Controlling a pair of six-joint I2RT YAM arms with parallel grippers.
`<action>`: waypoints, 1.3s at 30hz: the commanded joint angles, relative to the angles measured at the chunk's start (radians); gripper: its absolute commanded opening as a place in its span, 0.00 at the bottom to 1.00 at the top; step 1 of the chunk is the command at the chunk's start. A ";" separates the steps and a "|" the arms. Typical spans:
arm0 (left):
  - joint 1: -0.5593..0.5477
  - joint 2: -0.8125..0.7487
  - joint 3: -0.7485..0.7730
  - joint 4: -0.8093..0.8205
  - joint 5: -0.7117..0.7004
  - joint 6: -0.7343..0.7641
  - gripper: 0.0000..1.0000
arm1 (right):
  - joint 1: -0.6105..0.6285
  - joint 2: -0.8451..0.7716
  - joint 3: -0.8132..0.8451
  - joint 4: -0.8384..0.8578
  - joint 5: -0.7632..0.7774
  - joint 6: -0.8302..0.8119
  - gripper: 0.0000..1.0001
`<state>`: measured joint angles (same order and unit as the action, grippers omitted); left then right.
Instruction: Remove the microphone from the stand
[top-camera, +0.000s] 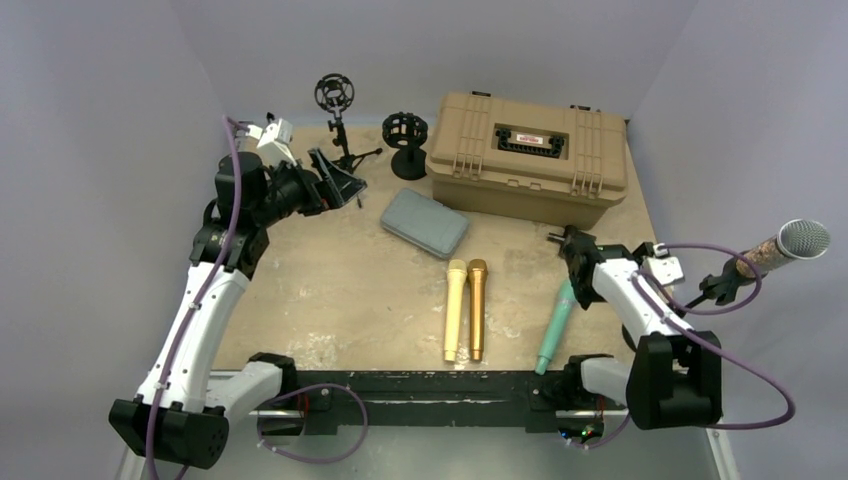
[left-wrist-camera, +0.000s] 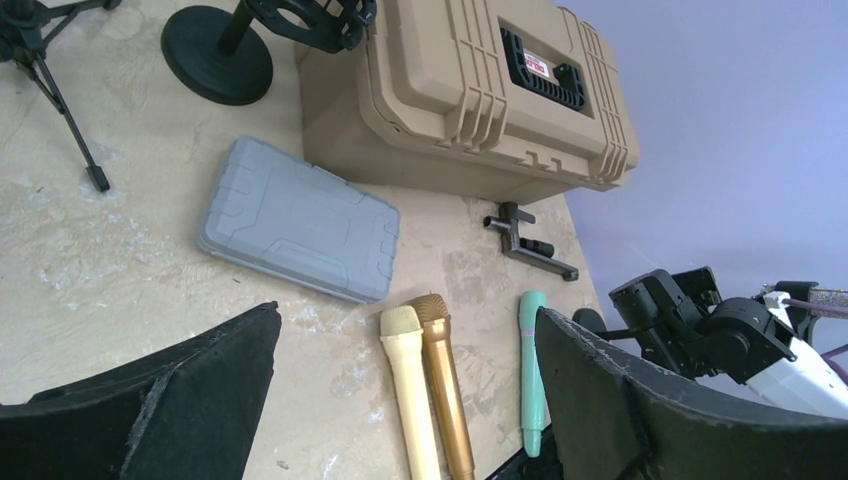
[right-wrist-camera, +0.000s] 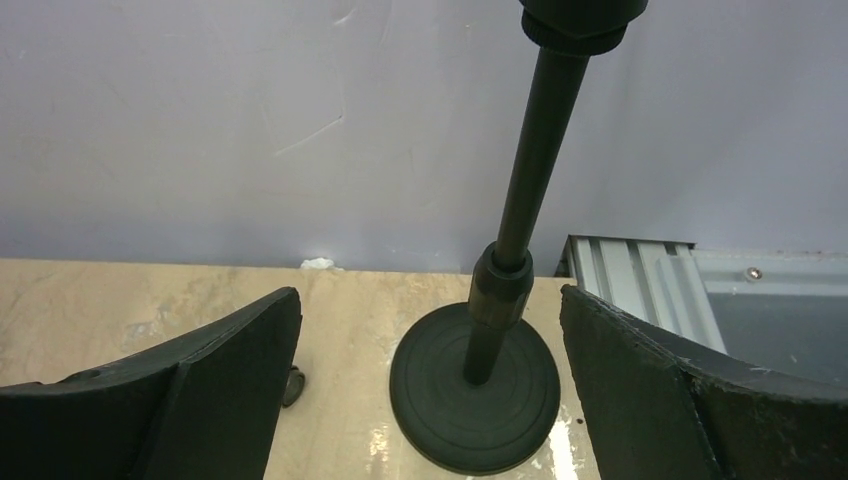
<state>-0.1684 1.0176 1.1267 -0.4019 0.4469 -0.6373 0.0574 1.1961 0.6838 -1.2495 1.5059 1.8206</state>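
Observation:
The microphone (top-camera: 790, 243), with a silver mesh head and a speckled tan body, sits tilted in the black clip (top-camera: 725, 285) of the stand at the table's right edge. The right wrist view shows the stand's black pole (right-wrist-camera: 520, 200) and round base (right-wrist-camera: 440, 400); the microphone is out of that view. My right gripper (top-camera: 685, 290) (right-wrist-camera: 430, 295) is open and empty, low and facing the base, short of it. My left gripper (top-camera: 335, 182) (left-wrist-camera: 408, 312) is open and empty, raised at the far left.
A tan hard case (top-camera: 530, 155) stands at the back, a grey case (top-camera: 425, 222) before it. Cream (top-camera: 455, 310), gold (top-camera: 477, 308) and teal (top-camera: 555, 328) microphones lie near the front. Two empty shock-mount stands (top-camera: 335, 110) (top-camera: 406, 135) stand at the back left. A black bracket (left-wrist-camera: 530, 240) lies by the tan case.

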 joint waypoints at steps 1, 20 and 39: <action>0.008 0.005 -0.010 0.065 0.037 -0.025 0.95 | -0.022 -0.026 0.044 0.003 0.234 -0.080 0.99; 0.000 0.017 -0.033 0.103 0.077 -0.059 0.95 | -0.228 0.115 0.176 0.022 0.242 -0.130 0.99; -0.003 0.046 -0.040 0.117 0.088 -0.062 0.94 | -0.237 0.166 0.211 0.016 0.241 -0.052 0.45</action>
<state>-0.1669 1.0607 1.0973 -0.3367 0.5140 -0.6930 -0.1772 1.3922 0.8711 -1.2304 1.5246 1.7218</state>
